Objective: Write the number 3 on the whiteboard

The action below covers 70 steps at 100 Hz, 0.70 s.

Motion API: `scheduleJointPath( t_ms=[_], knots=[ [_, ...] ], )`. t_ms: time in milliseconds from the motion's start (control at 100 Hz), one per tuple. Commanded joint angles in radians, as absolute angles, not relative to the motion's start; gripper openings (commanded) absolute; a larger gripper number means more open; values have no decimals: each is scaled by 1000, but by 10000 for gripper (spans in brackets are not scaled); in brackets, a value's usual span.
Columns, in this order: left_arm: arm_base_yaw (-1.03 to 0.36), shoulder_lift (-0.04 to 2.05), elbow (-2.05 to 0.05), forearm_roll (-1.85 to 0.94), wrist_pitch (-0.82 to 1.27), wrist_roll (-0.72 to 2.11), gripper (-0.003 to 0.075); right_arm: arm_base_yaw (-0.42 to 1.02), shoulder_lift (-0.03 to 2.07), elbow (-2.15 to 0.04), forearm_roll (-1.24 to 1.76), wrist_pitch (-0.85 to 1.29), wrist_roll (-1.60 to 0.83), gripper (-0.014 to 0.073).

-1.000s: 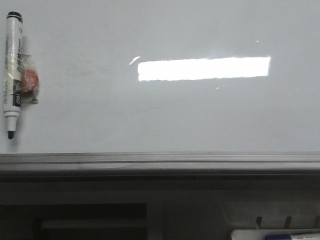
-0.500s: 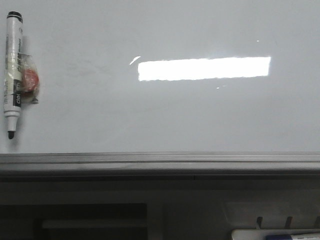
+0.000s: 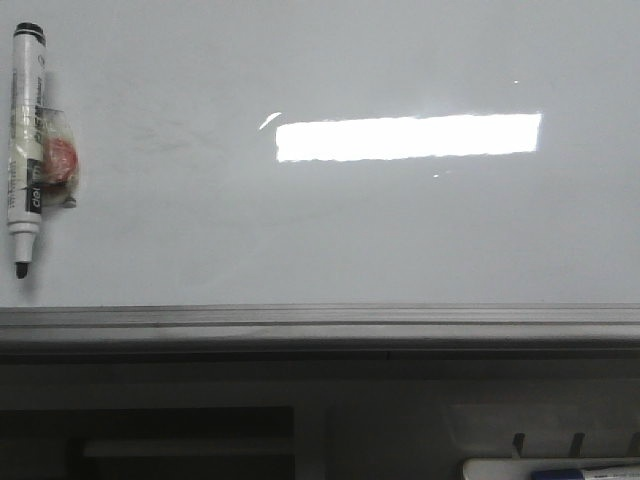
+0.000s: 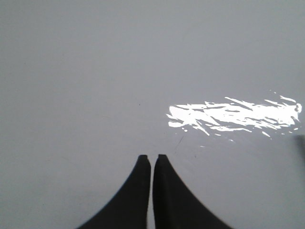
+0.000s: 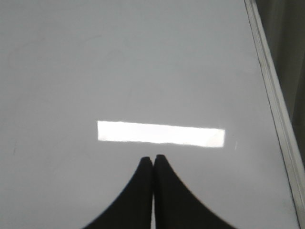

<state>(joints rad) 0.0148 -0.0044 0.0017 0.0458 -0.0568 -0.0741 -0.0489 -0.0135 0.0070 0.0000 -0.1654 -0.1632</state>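
Left gripper [image 4: 152, 157] w/ jaws almost together, thin slit between the tips, nothing held, hanging over bare whiteboard [image 4: 95, 71] near a broken-up patch of glare [image 4: 233, 114]; right gripper [image 5: 153, 158] w/ jaws pressed together, empty, over the board just short of a clean rectangular glare [image 5: 160, 133], grey rail [image 5: 274, 95] running along one edge. In front view, board [image 3: 350, 230] w/ no 3 visible on it, marker [image 3: 25, 145] lying at far left, uncapped tip toward the rail [image 3: 320, 318], small red-and-clear wrapped item [image 3: 58, 160] touching its side.
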Motion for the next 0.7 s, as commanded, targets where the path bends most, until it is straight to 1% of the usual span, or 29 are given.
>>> scheduleJointPath(
  t_ms=[0,70,150,300,370,430,530,620,660,690],
  knots=[
    [11,-28,10,21,-160,-83,-21,-56,-26,31,21,-187,-165,-41],
    [11,-28,3,-37,-158,-83,-21,-56,-26,-13,122,-63,-137,-41],
    [11,-22,-24,-58,-131,-83,-21,-56,-21,-75,138,83,-137,-41],
    [11,49,-167,-11,74,-81,-21,-56,48,-209,135,317,-137,-41],
    [11,103,-246,-6,118,-81,-21,-56,97,-255,135,398,-137,-41],
    [11,141,-320,0,139,-81,-21,-56,134,-279,135,436,-137,-41],
    [11,179,-416,27,209,-81,-20,-56,174,-291,135,442,-137,-41],
    [11,197,-457,76,272,-75,-19,-56,177,-291,137,438,-137,-41],
    [11,201,-459,78,274,-64,-6,-56,177,-291,137,438,-137,-41],
    [11,202,-459,73,274,-50,18,-56,177,-291,137,438,-137,-41]
  ],
)
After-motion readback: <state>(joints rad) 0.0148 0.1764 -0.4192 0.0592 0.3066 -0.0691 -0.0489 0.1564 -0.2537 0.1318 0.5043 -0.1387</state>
